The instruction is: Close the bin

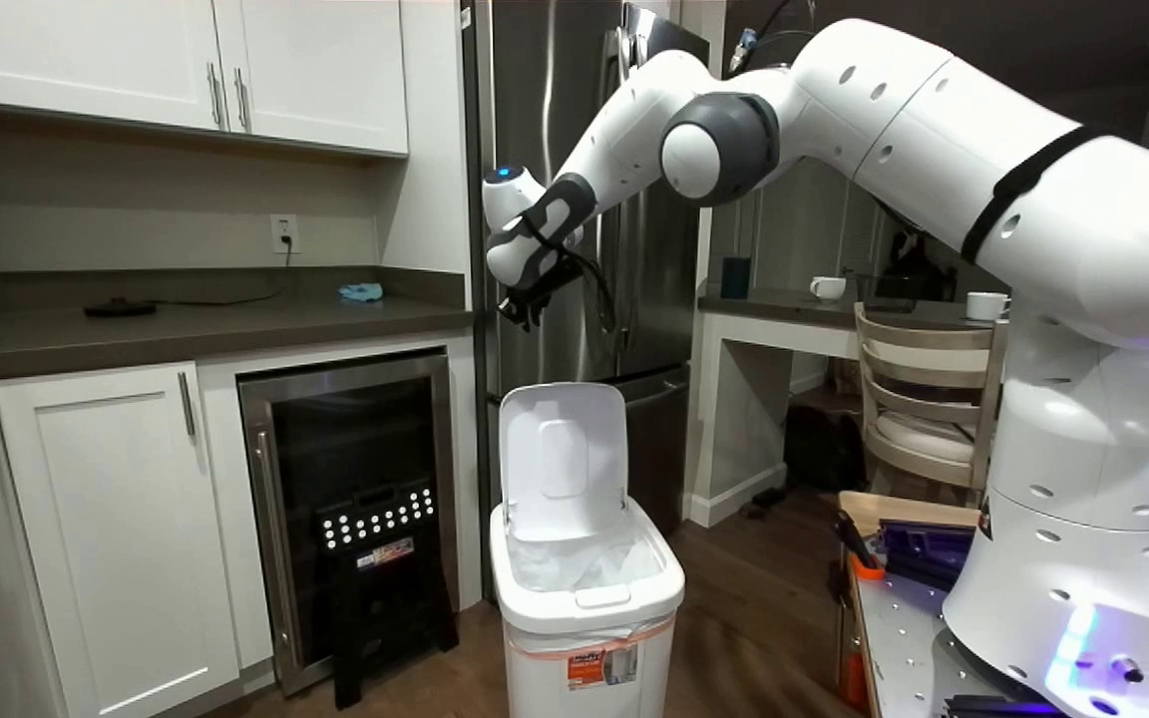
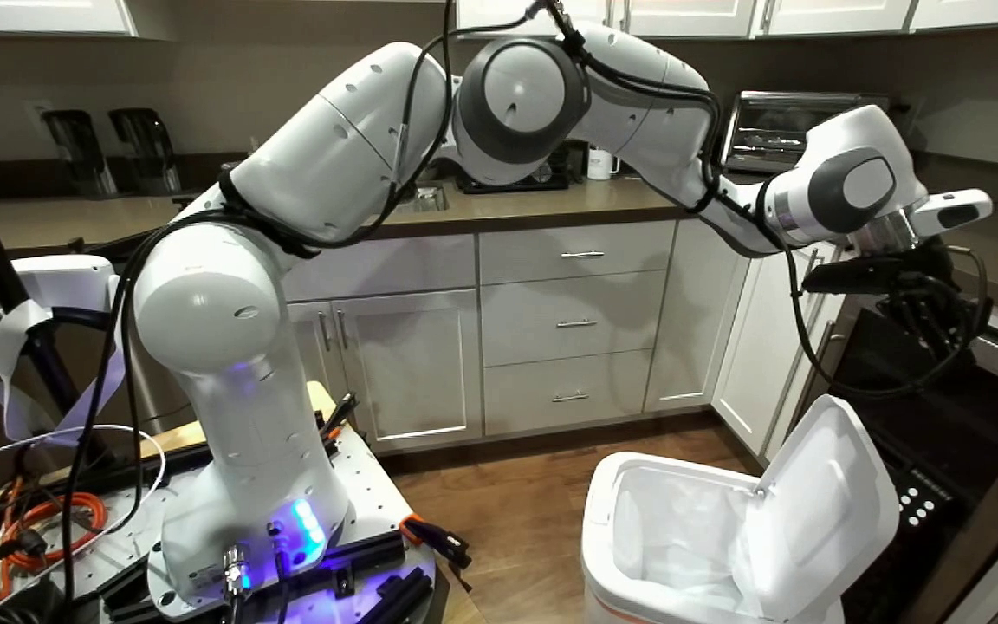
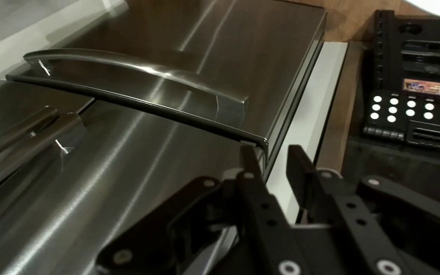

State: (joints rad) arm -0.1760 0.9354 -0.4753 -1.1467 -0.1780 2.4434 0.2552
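One white bin (image 1: 589, 615) stands on the floor by the steel fridge (image 1: 535, 90), its hinged lid (image 1: 563, 439) up; that lid should prove light, stiff and smooth, better pushed over from behind its upper edge than pinched. Higher up hangs the gripper (image 3: 272, 156), jaws parted around nothing, a gap plain in the wrist view but unclear in both exterior views, which alone show the lid whole.
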